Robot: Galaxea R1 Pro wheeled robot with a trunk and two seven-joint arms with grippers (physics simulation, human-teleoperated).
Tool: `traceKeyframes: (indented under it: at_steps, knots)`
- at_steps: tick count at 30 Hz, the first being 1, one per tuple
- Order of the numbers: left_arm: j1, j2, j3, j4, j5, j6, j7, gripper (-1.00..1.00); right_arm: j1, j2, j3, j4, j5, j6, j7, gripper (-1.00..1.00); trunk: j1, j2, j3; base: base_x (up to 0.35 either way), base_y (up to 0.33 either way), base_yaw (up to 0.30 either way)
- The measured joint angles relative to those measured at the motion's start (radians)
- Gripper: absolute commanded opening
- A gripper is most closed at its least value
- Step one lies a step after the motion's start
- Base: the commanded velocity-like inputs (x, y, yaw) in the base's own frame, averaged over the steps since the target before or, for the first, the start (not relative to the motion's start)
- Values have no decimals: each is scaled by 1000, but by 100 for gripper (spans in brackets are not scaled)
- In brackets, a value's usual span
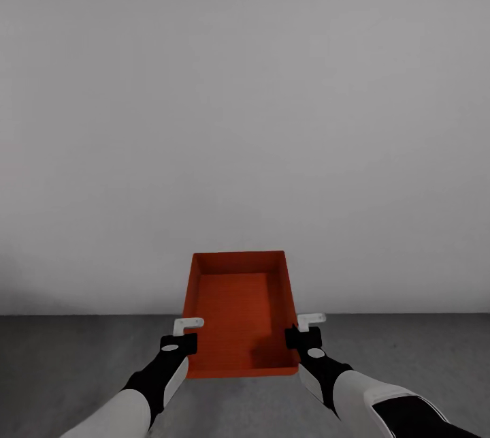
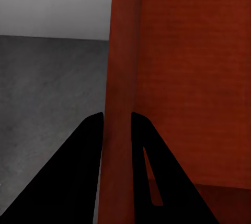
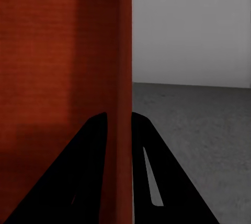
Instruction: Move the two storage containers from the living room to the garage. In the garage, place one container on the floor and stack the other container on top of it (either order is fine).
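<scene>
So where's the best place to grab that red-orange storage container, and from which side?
Grip the storage container by its thin long side walls, one gripper per side, coming in from the near end. The walls are low and slim enough for each gripper's fingers to straddle, as the left gripper and right gripper do now, which keeps the flat bottom level.
</scene>
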Motion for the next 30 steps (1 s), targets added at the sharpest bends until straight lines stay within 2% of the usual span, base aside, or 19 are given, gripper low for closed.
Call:
traceKeyframes:
  at_steps: [30]
  knots:
    - [0,-1,-2,-2,-1,2,3,-100,0,0,0,0,0,0,-1,-100,0,0,-49,1,0,0]
